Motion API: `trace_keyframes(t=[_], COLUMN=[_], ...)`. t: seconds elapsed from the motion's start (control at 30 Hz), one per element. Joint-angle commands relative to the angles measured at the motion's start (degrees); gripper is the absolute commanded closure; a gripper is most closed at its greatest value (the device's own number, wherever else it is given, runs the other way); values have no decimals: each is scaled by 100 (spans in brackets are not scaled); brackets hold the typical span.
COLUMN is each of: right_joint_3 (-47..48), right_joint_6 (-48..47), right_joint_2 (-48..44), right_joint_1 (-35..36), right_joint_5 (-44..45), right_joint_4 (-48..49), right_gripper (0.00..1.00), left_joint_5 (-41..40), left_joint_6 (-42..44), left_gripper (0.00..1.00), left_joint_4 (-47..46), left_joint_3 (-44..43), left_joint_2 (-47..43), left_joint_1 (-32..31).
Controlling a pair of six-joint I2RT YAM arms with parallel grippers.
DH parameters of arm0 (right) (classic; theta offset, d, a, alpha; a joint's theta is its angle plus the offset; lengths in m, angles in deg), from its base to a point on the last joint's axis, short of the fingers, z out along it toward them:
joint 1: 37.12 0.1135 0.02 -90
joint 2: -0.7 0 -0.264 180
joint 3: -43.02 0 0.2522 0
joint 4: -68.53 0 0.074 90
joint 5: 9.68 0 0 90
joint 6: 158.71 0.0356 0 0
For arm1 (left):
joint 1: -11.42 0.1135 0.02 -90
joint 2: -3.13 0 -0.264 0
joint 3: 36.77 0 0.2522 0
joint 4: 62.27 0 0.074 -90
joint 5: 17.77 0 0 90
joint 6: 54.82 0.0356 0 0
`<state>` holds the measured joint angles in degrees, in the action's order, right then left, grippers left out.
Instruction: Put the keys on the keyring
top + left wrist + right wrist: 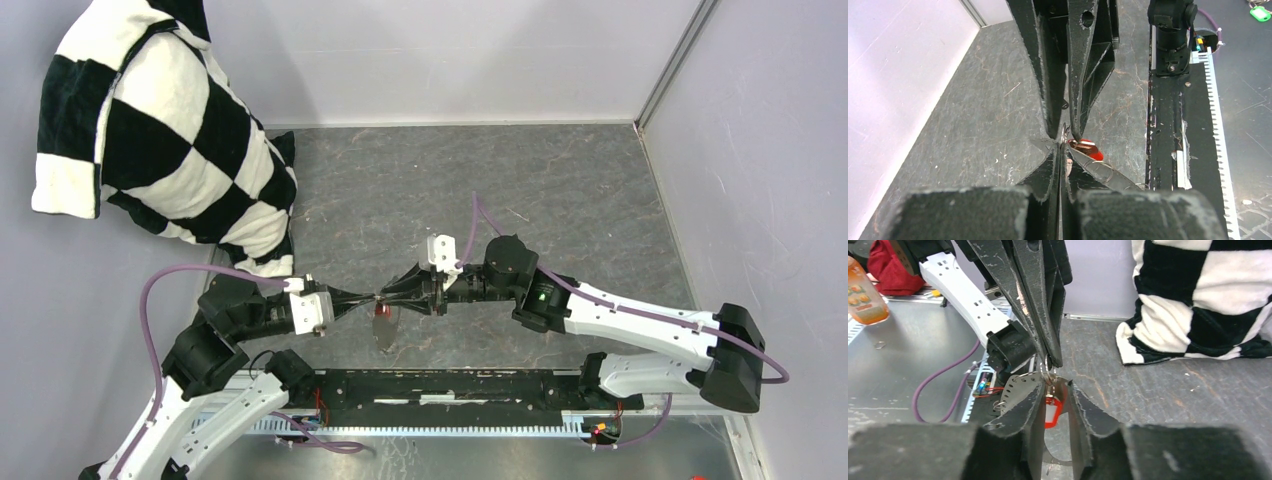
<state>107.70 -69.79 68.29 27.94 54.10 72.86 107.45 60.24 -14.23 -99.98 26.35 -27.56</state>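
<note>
Grey mottled table (560, 190), work held well above it: left gripper (1061, 150), jaws pressed together on the keyring (1047, 371); right gripper (1055, 387), jaws narrowly apart about the red-tagged key (1053, 411), grip unclear; threading should go best with the ring steady and the key fed squarely

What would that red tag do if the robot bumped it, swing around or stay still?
Probably swing: the red tag hangs loose under a thin ring. It looks like small plastic, so it is likely light. The ring looks like smooth thin metal, so it might slip.
</note>
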Motion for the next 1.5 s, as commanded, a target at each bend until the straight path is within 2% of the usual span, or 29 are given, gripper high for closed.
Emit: trace_keyframes(t=[0.0, 0.17, 0.27, 0.5, 0.57, 0.6, 0.8, 1.1, 1.27, 1.43, 1.47], right_joint_3=[304, 342, 346, 774, 932, 1204, 1803, 2351, 2553, 2664, 2661], right_joint_6=[37, 4, -47, -290, -369, -516, -841, -1161, -1266, -1307, -1307], right_joint_2=[113, 122, 48, 116, 165, 266, 545, 833, 987, 1051, 1048], right_joint_1=[-40, -45, -46, -48, -39, -5, 167, 433, 540, 618, 623], right_joint_5=[-226, -186, -133, -41, 36, 170, 502, 1006, 1117, 1130, 1128], right_joint_4=[221, 113, -15, -1078, -1381, -1877, -2748, -3536, -3802, -3922, -3922], right_gripper=[77, 99, 100, 99, 99, 99, 99, 99, 99, 99, 99], left_joint_5=[205, 211, 206, 72, 109, 230, 368, 416, 368, 199, 137], left_joint_6=[-193, -109, 44, 236, 253, 326, 308, 353, 379, 466, 443], left_gripper=[98, 98, 98, 88, 80, 68, 64, 68, 78, 98, 98], left_joint_4=[-132, 38, 259, 413, 462, 610, 733, 859, 848, 778, 725], left_joint_3=[-189, -164, -124, -99, -131, -207, -351, -478, -527, -559, -549], left_joint_2=[42, 60, 92, 218, 272, 408, 674, 884, 954, 995, 993], left_joint_1=[-4, -5, -4, -2, -9, -5, -4, -4, -5, -4, -4])
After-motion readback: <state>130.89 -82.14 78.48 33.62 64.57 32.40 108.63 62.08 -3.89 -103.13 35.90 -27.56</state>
